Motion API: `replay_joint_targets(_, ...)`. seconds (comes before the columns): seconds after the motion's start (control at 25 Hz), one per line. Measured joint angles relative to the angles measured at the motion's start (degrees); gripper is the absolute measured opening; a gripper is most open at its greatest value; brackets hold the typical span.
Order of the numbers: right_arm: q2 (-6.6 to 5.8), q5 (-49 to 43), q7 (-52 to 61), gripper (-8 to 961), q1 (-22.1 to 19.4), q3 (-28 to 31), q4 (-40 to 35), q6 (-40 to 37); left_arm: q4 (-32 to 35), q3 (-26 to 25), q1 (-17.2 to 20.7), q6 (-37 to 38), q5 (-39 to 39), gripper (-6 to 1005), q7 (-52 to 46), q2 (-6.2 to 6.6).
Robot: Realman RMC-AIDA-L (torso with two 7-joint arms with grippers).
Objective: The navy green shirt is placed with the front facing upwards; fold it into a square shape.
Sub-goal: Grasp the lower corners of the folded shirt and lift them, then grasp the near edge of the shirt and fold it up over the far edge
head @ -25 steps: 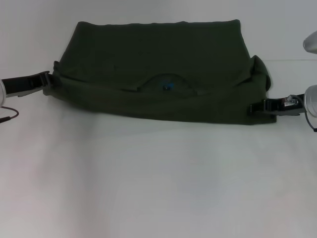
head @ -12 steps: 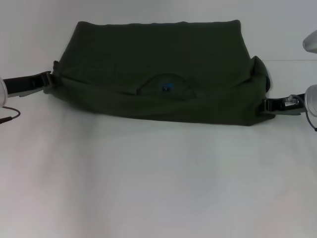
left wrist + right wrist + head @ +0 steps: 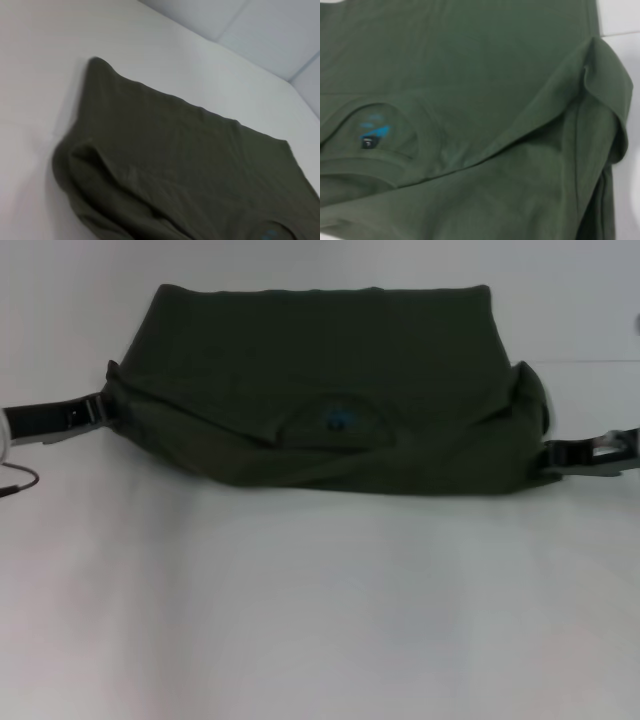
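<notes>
Because each gripper pinches one end of the dark olive-green cotton T-shirt (image 3: 320, 380) lying across the white table (image 3: 320, 600), left gripper (image 3: 98, 406) and right gripper (image 3: 548, 452) closed on fabric, we judge they stretch its near fold straight.

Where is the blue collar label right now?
In the head view the blue label sits inside the collar, near the front-middle of the folded navy green shirt, roughly midway between the left claw and right claw.
</notes>
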Motion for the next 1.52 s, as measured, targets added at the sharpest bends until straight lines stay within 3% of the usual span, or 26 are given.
replay_joint_targets(0.24,-0.8,0.06,0.65,35,-6.28,3.58,-14.3,-16.95,5.86,-0.37,2.59,13.06,2.79,1,-4.16,1.3)
replay_joint_targets(0.28,-1.21,-0.02,0.32,35,-7.16,4.4,-15.96,-19.73,7.83,-2.56,2.98,21.25,6.31,1,-5.85,2.4)
replay_joint_targets(0.48,-2.5,-0.58,-2.09,35,-9.86,8.11,-17.3,-27.13,10.44,-5.93,3.42,32.89,11.75,1,-5.91,2.76)
replay_joint_targets(0.76,-2.8,-2.47,-3.76,36,-12.1,8.82,-16.9,-32.9,11.92,-6.06,4.68,40.4,16.04,0,-5.1,2.58)
replay_joint_targets(1.2,-2.17,-5.73,-6.3,37,-14.17,8.85,-16.7,-42.8,16.19,-6.05,9.92,49.75,17.41,0,-1.95,0.76)
replay_joint_targets(1.52,-1.63,-5.42,-8.4,38,-15.1,10.72,-16.65,-46.97,16.35,-6.29,10.34,54.62,17.71,0,0.79,0.49)
